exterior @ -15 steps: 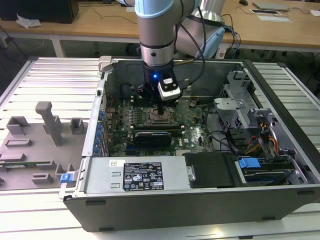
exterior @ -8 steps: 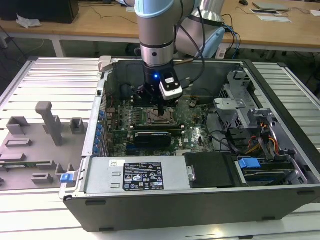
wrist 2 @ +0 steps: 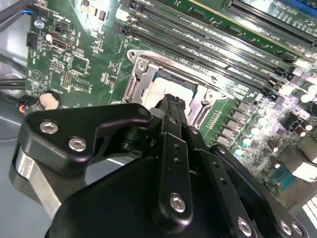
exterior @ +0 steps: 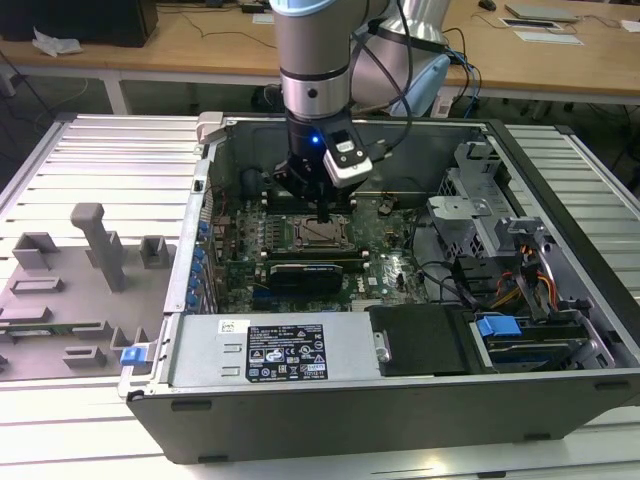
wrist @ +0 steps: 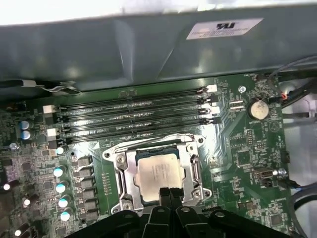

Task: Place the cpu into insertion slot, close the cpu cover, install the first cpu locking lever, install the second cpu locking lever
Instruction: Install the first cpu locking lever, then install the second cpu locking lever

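While the gripper (wrist: 166, 194) hangs over the socket with its fingers (wrist 2: 173, 111) pressed together, tips at the cpu's near edge, gripping nothing, the cpu (wrist: 157, 172) lies flat in the insertion slot (wrist: 130, 171). Cpu cover (wrist: 190, 168) sits down around it, framing the chip. Beyond run the memory slots (wrist: 133, 116), then the grey case wall (wrist: 148, 49).

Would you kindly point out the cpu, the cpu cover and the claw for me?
cpu (wrist: 157, 174): first wrist view, middle of its silver-grey top.
cpu cover (wrist: 189, 166): first wrist view, one side bar of the metal frame.
claw (wrist: 169, 192): first wrist view, at the fingertips over the chip's edge.
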Robot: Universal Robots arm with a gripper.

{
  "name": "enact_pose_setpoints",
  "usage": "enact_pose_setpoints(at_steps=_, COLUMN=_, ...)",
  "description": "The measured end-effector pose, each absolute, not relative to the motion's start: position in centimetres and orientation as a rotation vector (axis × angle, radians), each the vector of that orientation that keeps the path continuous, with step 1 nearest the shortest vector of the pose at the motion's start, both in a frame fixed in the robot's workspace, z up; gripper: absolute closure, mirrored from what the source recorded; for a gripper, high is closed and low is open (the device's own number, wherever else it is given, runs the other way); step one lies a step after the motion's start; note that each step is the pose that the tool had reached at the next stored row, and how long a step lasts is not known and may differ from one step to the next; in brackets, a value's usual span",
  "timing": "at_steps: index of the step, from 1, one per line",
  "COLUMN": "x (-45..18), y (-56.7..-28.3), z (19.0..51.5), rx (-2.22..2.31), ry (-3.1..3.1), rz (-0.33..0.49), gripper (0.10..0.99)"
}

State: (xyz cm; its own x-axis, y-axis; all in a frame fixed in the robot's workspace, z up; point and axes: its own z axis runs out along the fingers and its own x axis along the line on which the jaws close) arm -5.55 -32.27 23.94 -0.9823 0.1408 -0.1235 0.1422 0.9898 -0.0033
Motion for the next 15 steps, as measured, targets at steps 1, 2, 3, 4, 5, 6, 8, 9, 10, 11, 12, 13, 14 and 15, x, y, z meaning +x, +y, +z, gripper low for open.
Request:
enact_pose_setpoints(at_steps=1, x=-5.55, y=-32.26, z=24.13, rx=0.215, ry=3.011, rz=-0.018, gripper=0.980)
enact_pose_setpoints(at_steps=2, x=-5.55, y=-32.26, z=24.13, rx=0.215, ry=3.010, rz=-0.018, gripper=0.980)
enact_pose_setpoints(at_steps=3, x=-5.55, y=-32.26, z=24.15, rx=0.215, ry=3.010, rz=-0.018, gripper=0.980)
enact_pose_setpoints(at_steps=4, x=-5.55, y=-32.26, z=24.18, rx=0.215, ry=3.011, rz=-0.018, gripper=0.980)
enact_pose_setpoints(at_steps=5, x=-5.55, y=-32.26, z=24.19, rx=0.215, ry=3.010, rz=-0.018, gripper=0.980)
enact_pose_setpoints(at_steps=6, x=-5.55, y=-32.26, z=24.20, rx=0.215, ry=3.011, rz=-0.018, gripper=0.980)
enact_pose_setpoints(at_steps=8, x=-5.55, y=-32.26, z=24.24, rx=0.215, ry=3.011, rz=-0.018, gripper=0.980)
enact_pose_setpoints(at_steps=9, x=-5.55, y=-32.27, z=24.25, rx=0.215, ry=3.010, rz=-0.018, gripper=0.980)
enact_pose_setpoints(at_steps=10, x=-5.55, y=-32.26, z=24.30, rx=0.215, ry=3.010, rz=-0.018, gripper=0.980)
enact_pose_setpoints(at_steps=11, x=-5.55, y=-32.26, z=24.34, rx=0.215, ry=3.011, rz=-0.018, gripper=0.980)
enact_pose_setpoints(at_steps=12, x=-5.55, y=-32.26, z=24.35, rx=0.215, ry=3.011, rz=-0.018, gripper=0.980)
enact_pose_setpoints(at_steps=13, x=-5.55, y=-32.26, z=24.36, rx=0.215, ry=3.010, rz=-0.018, gripper=0.980)
enact_pose_setpoints(at_steps=14, x=-5.55, y=-32.27, z=24.39, rx=0.215, ry=3.011, rz=-0.018, gripper=0.980)
enact_pose_setpoints(at_steps=15, x=-5.55, y=-32.26, z=24.41, rx=0.215, ry=3.011, rz=-0.018, gripper=0.980)
